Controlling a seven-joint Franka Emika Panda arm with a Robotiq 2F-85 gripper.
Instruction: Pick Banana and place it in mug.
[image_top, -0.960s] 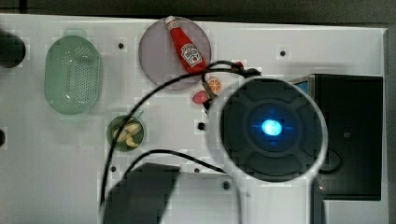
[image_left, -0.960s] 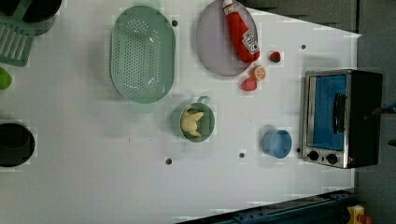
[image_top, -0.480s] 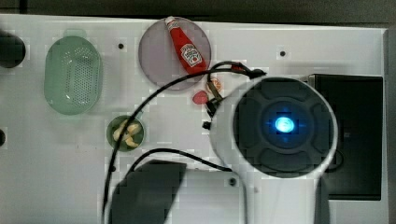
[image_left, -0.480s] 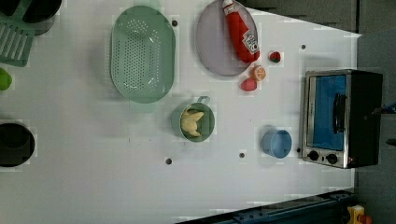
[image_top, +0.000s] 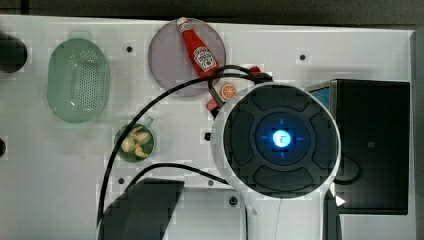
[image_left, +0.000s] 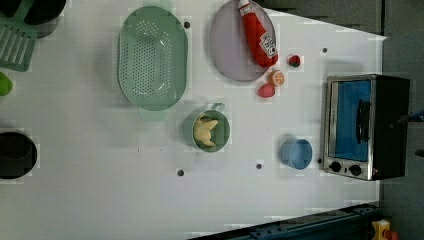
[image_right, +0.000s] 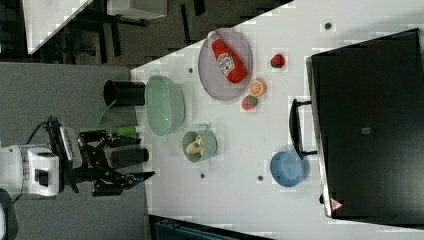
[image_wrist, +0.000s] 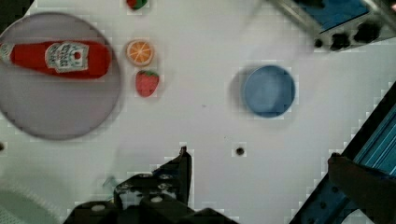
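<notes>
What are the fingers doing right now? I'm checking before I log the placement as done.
Gripper: open, holding nothing; the banana lies in the mug.

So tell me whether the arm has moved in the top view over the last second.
Only slightly. The arm's round end has shifted a touch toward the top view's left.

Matt white table (image_left: 100, 200); glossy plastic-looking ketchup bottle (image_left: 258, 34); perforated plastic-looking basket (image_left: 152, 57); shiny metal-trimmed toaster oven (image_left: 365, 127).
</notes>
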